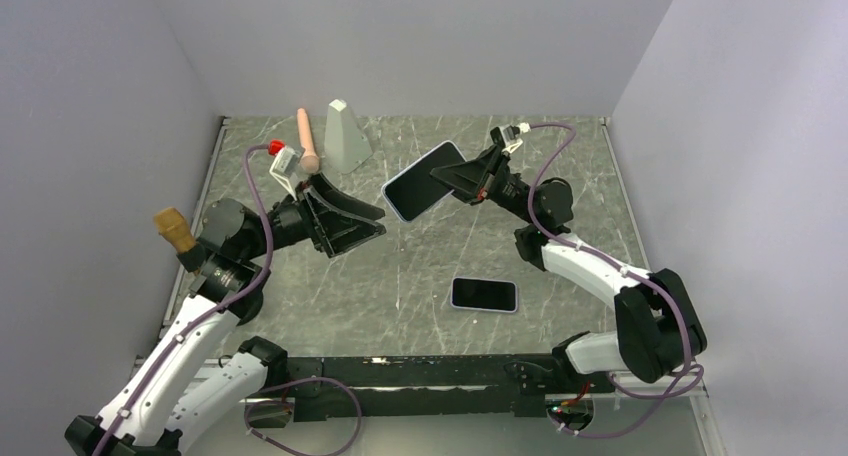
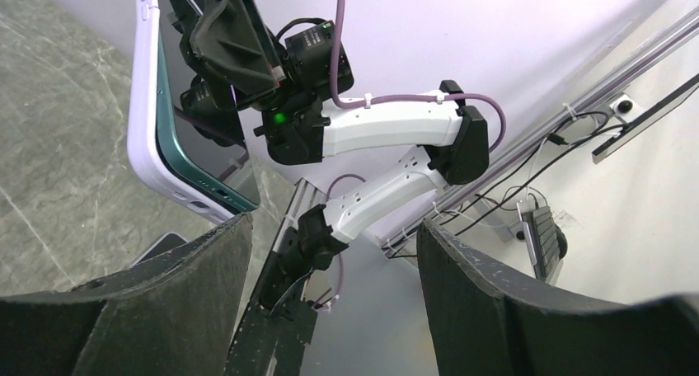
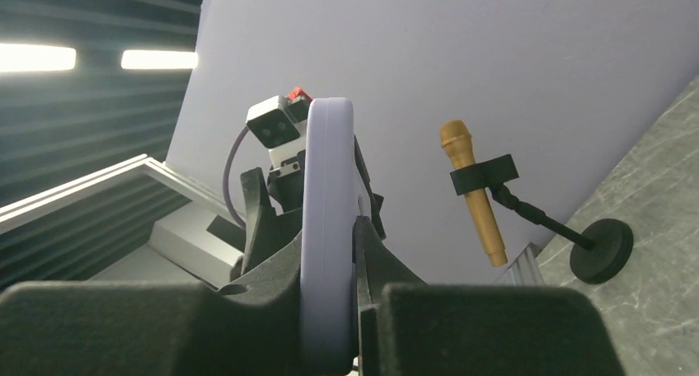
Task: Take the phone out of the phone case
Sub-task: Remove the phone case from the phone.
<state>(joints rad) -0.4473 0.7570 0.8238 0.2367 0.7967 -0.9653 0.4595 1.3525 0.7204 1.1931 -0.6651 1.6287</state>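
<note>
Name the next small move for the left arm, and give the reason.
Probably advance the open left gripper onto the free edge of the phone case and close: the right gripper clamps it aloft, with the phone seated inside.

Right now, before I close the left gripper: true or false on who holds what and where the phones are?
1. The right gripper is shut on the cased phone, off the table. True.
2. The left gripper grips it too. False: it is open and apart from it.
3. A second phone lies flat on the table. True.
4. The held case is empty. False: the lavender case holds a teal phone.
</note>
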